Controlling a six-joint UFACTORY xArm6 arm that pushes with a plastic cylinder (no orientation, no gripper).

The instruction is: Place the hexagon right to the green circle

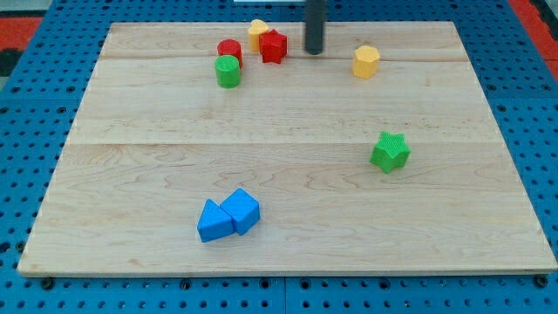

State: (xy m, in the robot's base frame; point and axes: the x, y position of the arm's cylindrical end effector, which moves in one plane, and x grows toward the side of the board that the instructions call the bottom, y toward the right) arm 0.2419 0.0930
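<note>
A yellow hexagon sits near the view's top, right of centre. A green circle stands at the upper left, just below a red circle. My tip is a dark rod end between a red star on its left and the yellow hexagon on its right, touching neither. The hexagon lies far to the right of the green circle.
A second yellow block sits behind the red star. A green star lies at the right middle. Two blue blocks touch each other at the lower left centre. The wooden board ends on blue pegboard all round.
</note>
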